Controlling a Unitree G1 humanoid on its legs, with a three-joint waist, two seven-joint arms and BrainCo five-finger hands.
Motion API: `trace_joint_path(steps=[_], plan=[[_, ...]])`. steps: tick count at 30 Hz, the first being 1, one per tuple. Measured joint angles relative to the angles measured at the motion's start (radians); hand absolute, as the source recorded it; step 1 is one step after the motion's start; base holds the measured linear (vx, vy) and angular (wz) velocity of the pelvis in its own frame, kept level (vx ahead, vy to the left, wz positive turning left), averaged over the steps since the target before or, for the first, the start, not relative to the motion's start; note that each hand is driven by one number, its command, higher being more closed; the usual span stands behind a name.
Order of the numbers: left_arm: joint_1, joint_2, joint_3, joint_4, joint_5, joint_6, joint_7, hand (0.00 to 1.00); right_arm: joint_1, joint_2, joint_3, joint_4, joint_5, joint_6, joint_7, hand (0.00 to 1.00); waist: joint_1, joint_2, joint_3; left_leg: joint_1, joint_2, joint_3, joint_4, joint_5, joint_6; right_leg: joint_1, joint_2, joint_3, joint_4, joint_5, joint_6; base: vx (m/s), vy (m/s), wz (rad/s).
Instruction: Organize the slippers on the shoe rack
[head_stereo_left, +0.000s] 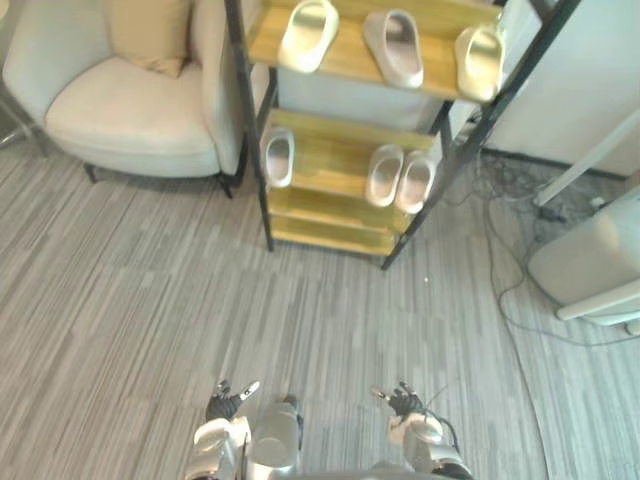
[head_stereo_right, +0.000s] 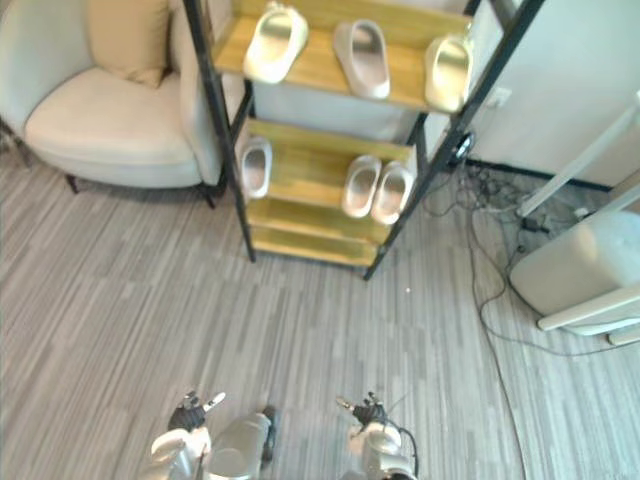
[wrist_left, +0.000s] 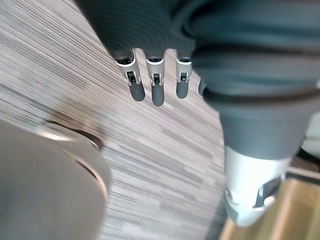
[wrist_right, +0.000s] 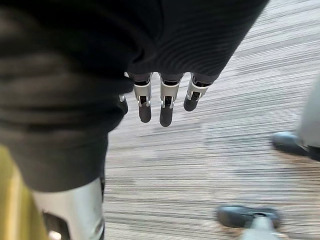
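Left eye view: six pale slippers (head_stereo_left: 392, 48) were seen on the wooden shoe rack (head_stereo_left: 330, 236), three on each of two shelves. The left hand (head_stereo_left: 225, 402) and right hand (head_stereo_left: 403, 400) were held low over the striped carpet (head_stereo_left: 140, 300), fingers straight and relaxed, clasping nothing.

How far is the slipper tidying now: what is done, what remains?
Done: three top-shelf slippers and, on the middle shelf, a pair and a single slipper lie on the shoe rack. In hand: nothing; left hand and right hand hang open, low. Left: probably straightening the askew top-shelf slippers.
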Motion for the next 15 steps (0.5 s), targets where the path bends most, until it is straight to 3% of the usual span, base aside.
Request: trace_joint_path(steps=[2,3,6,8,10,12,13,15], plan=[[0.004,-0.003,-0.004,0.005,0.000,0.002,-0.007,0.00,0.022,0.000,0.001,0.000,-0.013,0.002,0.012,0.00,-0.012,0.005,0.002,0.075,0.000,-0.020,-0.016,-0.031,0.005,-0.075,-0.014,-0.028,0.105,-0.012,-0.011,0.41,0.060,0.37],[0.004,-0.002,-0.003,0.004,0.000,0.003,-0.009,0.00,0.029,0.000,-0.003,-0.002,-0.013,0.000,0.011,0.00,-0.022,0.000,0.000,0.103,0.002,-0.029,-0.033,-0.040,0.003,-0.105,-0.019,-0.057,0.086,-0.020,-0.023,0.48,0.020,0.28],[0.017,-0.006,0.006,0.007,0.000,0.005,-0.009,0.00,0.015,0.000,-0.020,0.001,-0.013,-0.006,0.012,0.00,-0.035,0.012,0.004,0.224,0.039,-0.027,-0.116,-0.046,-0.009,-0.142,0.016,-0.168,-0.192,-0.025,-0.044,0.42,-0.032,0.02],[0.014,-0.008,0.006,0.011,0.001,0.004,-0.011,0.00,-0.002,0.000,-0.020,0.002,-0.013,-0.006,0.012,0.00,-0.040,0.014,0.005,0.255,0.055,-0.028,-0.149,-0.057,-0.027,-0.176,0.057,-0.162,-0.399,0.023,-0.062,0.40,-0.076,0.09],[0.009,-0.009,0.014,0.015,0.002,0.005,-0.010,0.00,-0.003,0.000,-0.018,0.002,-0.013,-0.008,0.012,0.00,-0.041,0.008,0.002,0.285,0.053,-0.049,-0.156,-0.082,-0.071,-0.185,0.098,-0.114,-0.606,0.153,-0.086,0.47,-0.171,0.32],[0.015,-0.014,0.041,0.017,0.002,0.004,-0.009,0.00,0.008,0.000,-0.021,0.003,-0.013,-0.002,0.012,0.00,-0.046,-0.004,-0.006,0.316,0.056,-0.095,-0.156,-0.103,-0.104,-0.159,0.110,-0.087,-0.653,0.274,-0.146,0.54,-0.270,0.67],[0.014,-0.027,0.045,0.026,0.003,0.003,-0.008,0.00,0.013,0.002,-0.037,0.005,-0.013,0.001,0.010,0.00,-0.050,0.032,-0.038,0.301,0.110,-0.142,-0.131,-0.101,-0.115,-0.146,0.148,-0.127,-0.650,0.244,-0.160,0.50,-0.248,0.62],[0.013,-0.048,0.080,0.026,0.005,0.005,-0.009,0.00,-0.008,0.003,-0.048,0.004,-0.012,-0.001,0.010,0.00,-0.051,0.063,-0.043,0.235,0.148,-0.149,0.028,-0.091,-0.131,-0.098,0.195,-0.152,-0.694,0.223,-0.186,0.42,-0.208,0.31]])
